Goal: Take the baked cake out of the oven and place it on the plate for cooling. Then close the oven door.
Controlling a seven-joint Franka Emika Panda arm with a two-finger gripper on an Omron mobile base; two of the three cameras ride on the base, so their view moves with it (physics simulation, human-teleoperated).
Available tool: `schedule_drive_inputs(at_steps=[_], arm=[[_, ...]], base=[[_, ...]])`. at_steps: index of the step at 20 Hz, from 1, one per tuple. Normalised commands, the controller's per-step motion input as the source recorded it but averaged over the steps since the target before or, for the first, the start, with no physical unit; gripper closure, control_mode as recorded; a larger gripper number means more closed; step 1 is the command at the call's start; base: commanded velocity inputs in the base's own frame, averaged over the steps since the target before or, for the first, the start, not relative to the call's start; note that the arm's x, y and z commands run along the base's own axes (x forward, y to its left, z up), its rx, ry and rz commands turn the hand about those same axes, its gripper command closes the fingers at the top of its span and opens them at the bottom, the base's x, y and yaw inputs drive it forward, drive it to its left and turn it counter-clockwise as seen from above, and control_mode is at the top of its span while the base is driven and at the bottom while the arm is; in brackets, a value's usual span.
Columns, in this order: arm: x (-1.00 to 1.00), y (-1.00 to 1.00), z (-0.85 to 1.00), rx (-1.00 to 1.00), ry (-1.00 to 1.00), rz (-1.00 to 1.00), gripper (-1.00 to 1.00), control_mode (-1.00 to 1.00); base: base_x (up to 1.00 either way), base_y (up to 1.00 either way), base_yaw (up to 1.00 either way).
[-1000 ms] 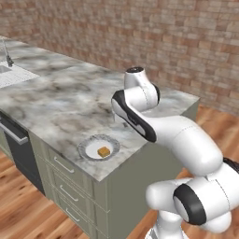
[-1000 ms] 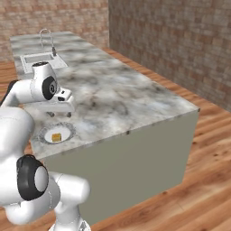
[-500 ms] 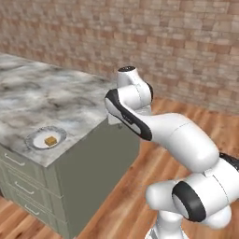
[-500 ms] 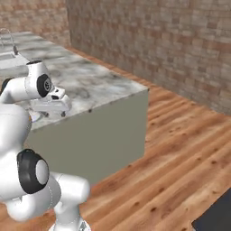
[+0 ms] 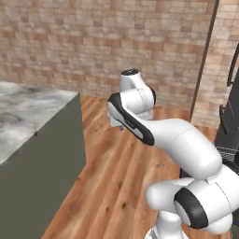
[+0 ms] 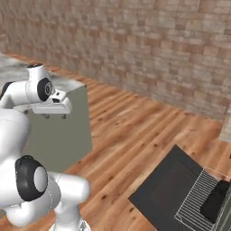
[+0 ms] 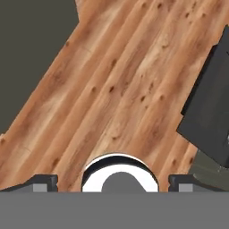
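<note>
The oven door [image 6: 164, 195] lies dropped open, a flat black panel low over the wooden floor at the lower right of the right base view. Behind it the wire rack [image 6: 197, 201] sticks out with a dark shape on it that I cannot identify. In the hand view the oven door [image 7: 214, 117] shows at the right edge. A black part of the oven [image 5: 229, 116] stands at the right edge of the left base view. My gripper [image 6: 54, 116] hangs open and empty beside the counter's end, well left of the oven; its fingertips [image 7: 44, 181] stand wide apart. The cake and the plate are out of view.
The marble-topped counter [image 5: 25, 109] with its dark grey end wall [image 6: 58, 140] stands on the left. A brick wall [image 6: 149, 40] runs along the back, with a brick pillar [image 5: 219, 60] beside the oven. Wooden floor [image 6: 135, 131] lies between counter and oven.
The whole picture has swung right as the base turned: the counter slid off to the left, the plate with the brown piece left the views, and the open oven door came in. The gripper stays open.
</note>
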Motion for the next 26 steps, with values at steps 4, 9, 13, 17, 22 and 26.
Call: schedule_drive_inputs(at_steps=[4, 9, 13, 17, 22, 26], arm=[[0.0, 0.0, 0.0, 0.0, 0.0, 0.0, -1.0, 1.0], [0.0, 0.0, 0.0, 0.0, 0.0, 0.0, -1.0, 1.0], [0.0, 0.0, 0.0, 0.0, 0.0, 0.0, -1.0, 1.0], [0.0, 0.0, 0.0, 0.0, 0.0, 0.0, -1.0, 1.0], [0.0, 0.0, 0.0, 0.0, 0.0, 0.0, -1.0, 1.0], [0.0, 0.0, 0.0, 0.0, 0.0, 0.0, -1.0, 1.0]], base=[[0.25, -0.51, -0.56], [0.01, -0.28, -0.61], [0.05, -0.21, -0.59], [0.4, -0.15, -0.54], [0.49, -0.14, -0.47], [0.22, -0.3, -0.39]])
